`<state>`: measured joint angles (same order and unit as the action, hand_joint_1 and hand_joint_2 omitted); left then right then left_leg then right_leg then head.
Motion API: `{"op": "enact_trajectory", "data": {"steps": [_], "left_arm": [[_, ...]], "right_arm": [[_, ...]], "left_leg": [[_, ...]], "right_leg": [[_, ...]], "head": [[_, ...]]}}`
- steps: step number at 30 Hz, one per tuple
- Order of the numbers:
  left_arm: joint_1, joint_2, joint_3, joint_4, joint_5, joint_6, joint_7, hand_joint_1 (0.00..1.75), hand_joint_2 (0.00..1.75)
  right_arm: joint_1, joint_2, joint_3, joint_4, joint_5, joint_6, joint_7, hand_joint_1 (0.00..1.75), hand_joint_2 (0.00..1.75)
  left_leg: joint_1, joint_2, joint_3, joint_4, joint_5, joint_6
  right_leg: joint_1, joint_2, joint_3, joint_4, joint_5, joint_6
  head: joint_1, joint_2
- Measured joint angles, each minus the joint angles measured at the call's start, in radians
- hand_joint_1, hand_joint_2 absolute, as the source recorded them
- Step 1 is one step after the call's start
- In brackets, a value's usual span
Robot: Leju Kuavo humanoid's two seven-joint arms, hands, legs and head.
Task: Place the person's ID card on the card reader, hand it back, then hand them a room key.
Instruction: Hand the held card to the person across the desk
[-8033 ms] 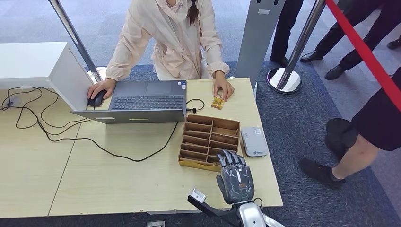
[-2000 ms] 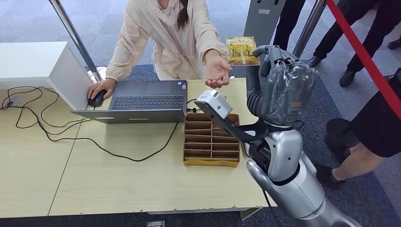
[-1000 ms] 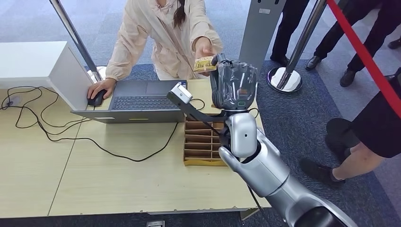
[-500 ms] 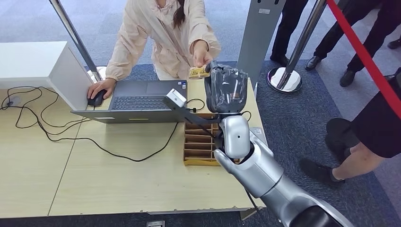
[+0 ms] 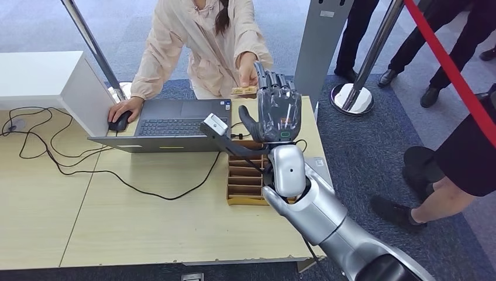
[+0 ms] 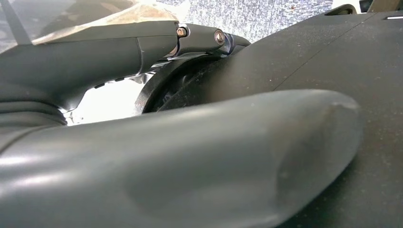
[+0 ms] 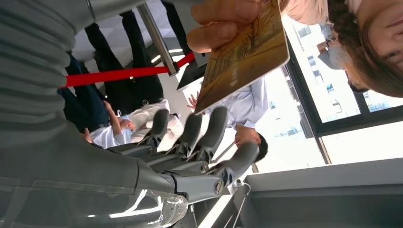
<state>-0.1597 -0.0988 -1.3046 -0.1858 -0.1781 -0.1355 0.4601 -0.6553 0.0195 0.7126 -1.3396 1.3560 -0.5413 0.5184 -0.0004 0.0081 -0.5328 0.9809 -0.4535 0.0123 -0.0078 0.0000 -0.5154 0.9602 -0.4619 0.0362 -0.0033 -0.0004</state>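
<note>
A gold-patterned card [image 5: 244, 91] is pinched in the person's hand [image 5: 248, 65] above the far edge of the table. My right hand [image 5: 275, 114] stands raised just beside it, fingers spread upward, holding nothing. In the right wrist view the card [image 7: 242, 52] is in the person's fingers [image 7: 223, 19], apart from my straightened fingers [image 7: 190, 137]. A corner of the white card reader [image 5: 320, 165] peeks out beside my forearm. My left hand [image 6: 166, 156] hangs low with thumb and finger extended and nothing in it.
A wooden slotted card box [image 5: 245, 170] sits under my right arm. A laptop [image 5: 175, 126] stands at the back, the person's other hand on a mouse [image 5: 120, 122]. Cables [image 5: 70, 158] trail over the left table. A stanchion [image 5: 351, 96] and red rope [image 5: 450, 64] stand to the right.
My right hand has straightened its fingers and let go of the card, which stays in the person's hand. The arm shifted slightly left over the last second.
</note>
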Motion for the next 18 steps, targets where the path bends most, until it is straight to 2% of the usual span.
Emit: {"op": "enact_trajectory", "data": {"steps": [7, 11, 18], "left_arm": [[0.000, 0.000, 0.000, 0.000, 0.000, -0.001, 0.001, 0.00, 0.00], [0.000, 0.000, 0.000, 0.000, 0.000, 0.000, 0.002, 0.00, 0.00], [0.001, 0.000, 0.003, 0.000, 0.000, 0.008, 0.004, 0.00, 0.00]], "right_arm": [[0.001, 0.001, 0.000, 0.002, 0.002, -0.010, 0.005, 0.00, 0.00], [0.011, 0.000, -0.001, -0.027, -0.020, -0.024, 0.001, 0.00, 1.75], [0.076, -0.028, -0.014, -0.192, -0.087, -0.028, -0.005, 0.00, 1.75]], "left_leg": [[0.000, 0.000, 0.000, 0.000, 0.000, 0.000], [0.000, 0.000, 0.000, 0.000, 0.000, 0.000], [0.000, 0.001, 0.000, 0.000, 0.000, 0.000]], "right_leg": [[0.000, 0.000, 0.000, 0.000, 0.000, 0.000], [0.000, 0.000, 0.000, 0.000, 0.000, 0.000], [0.000, 0.000, -0.001, 0.000, 0.000, 0.000]], "head": [[0.000, 0.000], [0.000, 0.000], [0.000, 0.000]]}}
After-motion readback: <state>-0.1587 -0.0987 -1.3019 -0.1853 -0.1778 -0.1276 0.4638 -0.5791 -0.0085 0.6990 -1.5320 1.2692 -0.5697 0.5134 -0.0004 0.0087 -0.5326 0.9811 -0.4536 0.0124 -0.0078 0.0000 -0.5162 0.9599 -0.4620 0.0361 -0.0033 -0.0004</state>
